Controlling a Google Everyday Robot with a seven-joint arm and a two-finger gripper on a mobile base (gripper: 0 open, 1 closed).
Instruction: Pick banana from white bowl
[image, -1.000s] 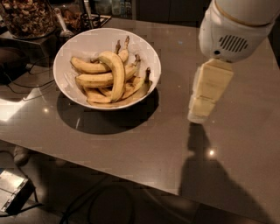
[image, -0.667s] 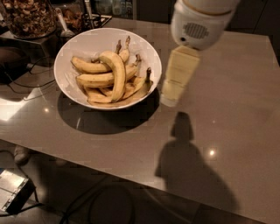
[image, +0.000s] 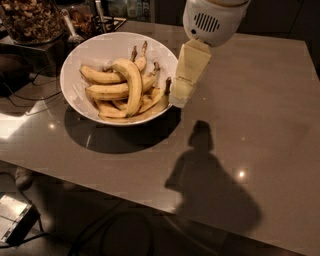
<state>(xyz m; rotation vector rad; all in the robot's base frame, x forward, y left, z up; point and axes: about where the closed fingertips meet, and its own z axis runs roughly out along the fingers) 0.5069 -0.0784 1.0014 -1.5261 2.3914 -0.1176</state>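
Observation:
The white bowl (image: 92, 50) sits on the brown table at the upper left. It holds several yellow bananas. The banana (image: 131, 82), thick and strongly arched, lies on top of the pile, running from the bowl's middle down toward its front. The gripper (image: 181, 95) hangs from a white wrist housing at the top of the view. Its cream-coloured tip is just beside the bowl's right rim, above the table, apart from the banana.
A glass jar of brown bits (image: 30, 20) stands at the far left behind the bowl, with a utensil and a dark rack next to it. Cables run along the table's left edge. The table (image: 250, 110) extends to the right and front.
The gripper has moved left across the table, from well right of the bowl to right beside its right rim. The bananas have not moved.

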